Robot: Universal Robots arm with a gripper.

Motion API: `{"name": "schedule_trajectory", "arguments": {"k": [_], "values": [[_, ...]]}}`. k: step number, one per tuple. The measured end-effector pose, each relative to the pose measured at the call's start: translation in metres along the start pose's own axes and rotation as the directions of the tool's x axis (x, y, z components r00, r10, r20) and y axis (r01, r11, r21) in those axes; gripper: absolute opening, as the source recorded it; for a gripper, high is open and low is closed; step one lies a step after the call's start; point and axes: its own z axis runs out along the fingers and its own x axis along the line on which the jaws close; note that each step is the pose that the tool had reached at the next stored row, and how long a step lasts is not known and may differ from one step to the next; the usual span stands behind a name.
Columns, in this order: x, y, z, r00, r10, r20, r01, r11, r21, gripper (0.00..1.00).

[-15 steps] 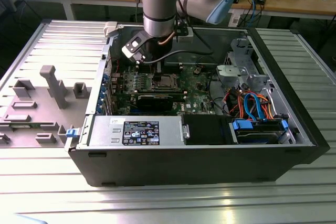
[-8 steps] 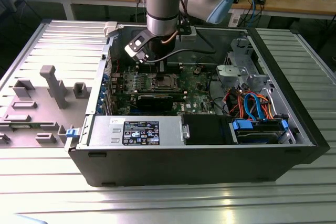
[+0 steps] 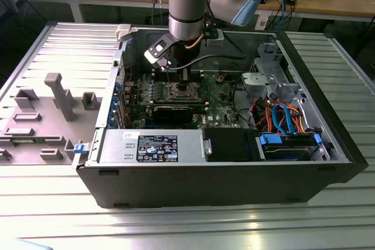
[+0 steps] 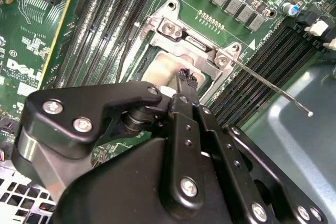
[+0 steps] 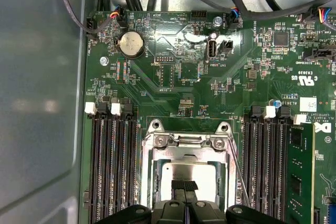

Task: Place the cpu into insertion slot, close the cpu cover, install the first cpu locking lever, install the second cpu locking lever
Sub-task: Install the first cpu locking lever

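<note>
Now end effector (image 5: 185,185) pinched closed, tips over seated cpu (image 5: 202,173).

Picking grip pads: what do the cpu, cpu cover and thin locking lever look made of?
The cpu: dull silver-grey metal, matte, with a soft diffuse sheen. The cpu cover: thin sheet metal, probably steel, bright with sharp glints. The locking lever: thin metal rod, polished, with a bright highlight along it.

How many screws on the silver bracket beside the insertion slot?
2, in the first wrist view: one screw at one end of the bracket, a second screw at its other end. The gripper covers part of the insertion slot, so others may be hidden.
</note>
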Motion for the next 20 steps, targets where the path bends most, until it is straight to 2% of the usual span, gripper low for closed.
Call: {"name": "schedule_trajectory", "arguments": {"k": [8, 20], "values": [[0.0002, 0.0001, -0.0039, 1.0, 0.0, -0.0001, 0.0, 1.0, -0.0001, 0.11], [0.0001, 0.0001, -0.0048, 1.0, 0.0, 0.0001, 0.0, 1.0, 0.0001, 0.11]]}}
